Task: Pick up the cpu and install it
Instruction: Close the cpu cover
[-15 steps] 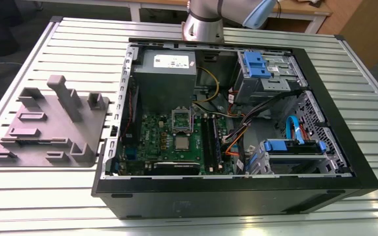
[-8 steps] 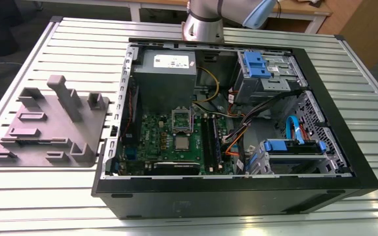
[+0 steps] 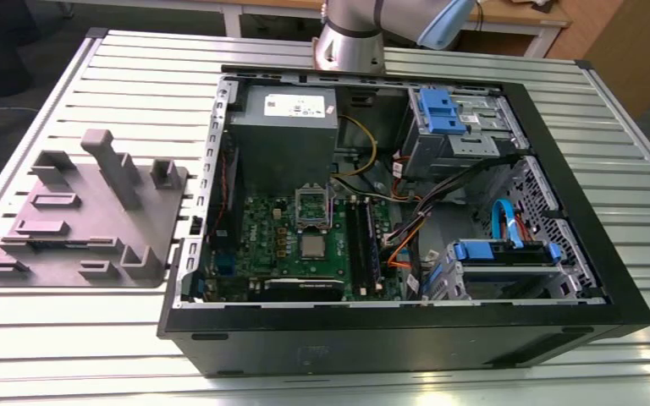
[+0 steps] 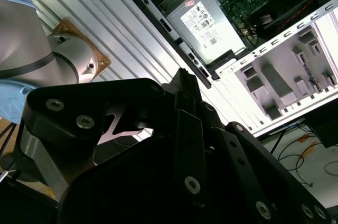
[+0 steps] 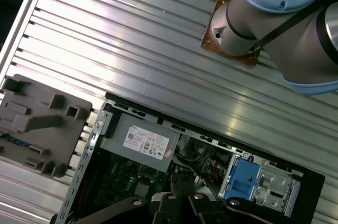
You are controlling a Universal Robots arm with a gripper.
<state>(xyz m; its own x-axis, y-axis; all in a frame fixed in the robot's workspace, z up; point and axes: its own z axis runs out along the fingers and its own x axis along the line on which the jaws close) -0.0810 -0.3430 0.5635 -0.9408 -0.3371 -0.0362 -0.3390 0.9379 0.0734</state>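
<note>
Bright overhead light glares in white streaks off the ribbed metal table (image 3: 65, 338) — the open computer case (image 3: 579, 279) lies dim inside.

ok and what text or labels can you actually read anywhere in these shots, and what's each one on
White label on the power supply: rows of print and symbols, too small to read in the exterior view and in both wrist views.
Green motherboard: board markings too small to read.
Grey fixture plate: no text on it.
Blue drive bracket: no text on it.
Nothing can be quoted.
</note>
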